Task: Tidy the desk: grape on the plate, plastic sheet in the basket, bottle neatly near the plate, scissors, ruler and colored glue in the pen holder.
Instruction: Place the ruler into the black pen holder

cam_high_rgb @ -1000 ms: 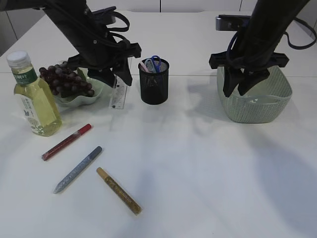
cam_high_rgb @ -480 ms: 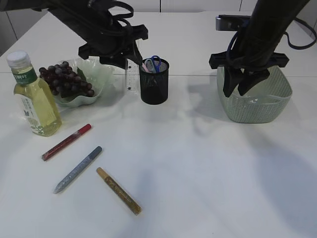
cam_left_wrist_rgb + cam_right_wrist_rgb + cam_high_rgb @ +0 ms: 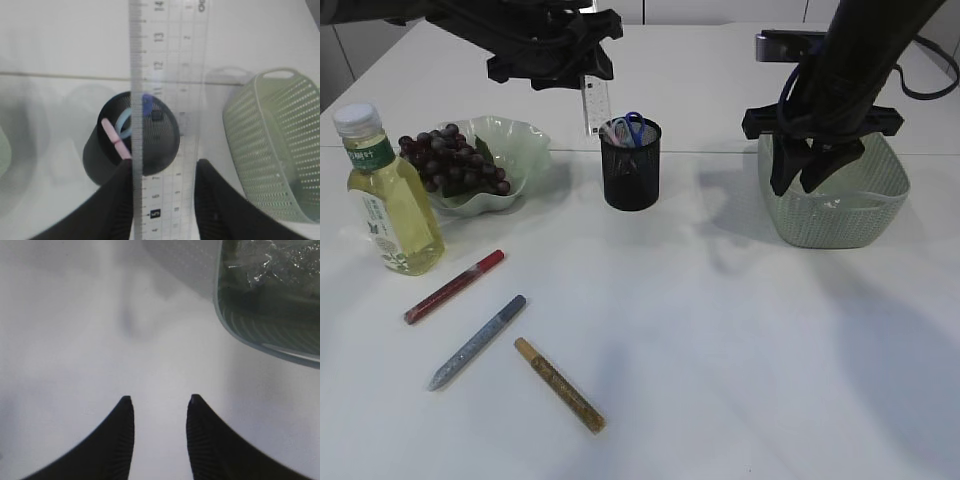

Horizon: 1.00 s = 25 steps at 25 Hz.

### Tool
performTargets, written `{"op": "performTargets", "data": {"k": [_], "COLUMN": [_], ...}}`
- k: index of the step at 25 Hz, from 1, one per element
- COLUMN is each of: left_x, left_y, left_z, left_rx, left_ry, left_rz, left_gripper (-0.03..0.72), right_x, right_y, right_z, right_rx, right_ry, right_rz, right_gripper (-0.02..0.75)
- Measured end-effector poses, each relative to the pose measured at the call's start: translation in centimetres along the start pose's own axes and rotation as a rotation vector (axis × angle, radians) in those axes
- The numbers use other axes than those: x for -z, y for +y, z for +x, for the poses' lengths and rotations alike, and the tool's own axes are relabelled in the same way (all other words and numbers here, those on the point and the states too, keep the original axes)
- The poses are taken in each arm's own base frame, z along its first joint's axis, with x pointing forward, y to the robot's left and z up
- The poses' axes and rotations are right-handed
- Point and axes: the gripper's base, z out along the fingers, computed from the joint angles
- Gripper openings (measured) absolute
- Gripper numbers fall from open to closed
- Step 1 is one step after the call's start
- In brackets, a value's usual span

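Note:
My left gripper (image 3: 578,78) is shut on a clear ruler (image 3: 595,108), which hangs upright just above and left of the black mesh pen holder (image 3: 631,168). In the left wrist view the ruler (image 3: 170,90) crosses the pen holder (image 3: 100,155), which holds scissors (image 3: 125,125). Grapes (image 3: 448,160) lie on the green plate (image 3: 520,140). The bottle (image 3: 390,195) stands left of the plate. Red (image 3: 455,286), blue-grey (image 3: 478,342) and gold (image 3: 560,385) glue sticks lie on the table. My right gripper (image 3: 805,178) is open and empty at the basket's (image 3: 840,215) left rim. The plastic sheet (image 3: 260,260) lies inside the basket.
The white table's (image 3: 740,350) far edge runs behind the pen holder. A grey device (image 3: 780,45) is mounted on the right arm's wrist. The basket also shows in the left wrist view (image 3: 280,150), right of the pen holder.
My left gripper has lifted the ruler from beside the plate up and to the right, to above the pen holder. The right arm has not moved.

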Motion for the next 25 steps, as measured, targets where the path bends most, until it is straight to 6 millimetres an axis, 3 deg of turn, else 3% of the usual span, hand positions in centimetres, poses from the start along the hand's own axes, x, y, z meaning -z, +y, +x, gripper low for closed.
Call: {"op": "performTargets", "data": {"k": [10,18,25], "left_x": [-0.2,-3.4,-5.3], "left_y": [-0.4,-1.5,-1.0], "left_z": [-1.6,0.3,0.9], "left_rx": [-0.014,-0.118,-0.171], "left_ry": [-0.207,-0.287,-0.365], "left_rz": [0.038,0.055,0.060], "left_gripper": [0.269,0.269,0.269], "right_x": [0.0,0.0,0.0], "right_y": [0.0,-0.2,-0.2], "right_z": [0.0,0.0,0.0], "right_rx": [0.002,0.008,0.009], "right_ry": [0.000,-0.005,-0.005], "right_rz": [0.000,0.017,0.022], "right_gripper": [0.293,0.293,0.292]}}
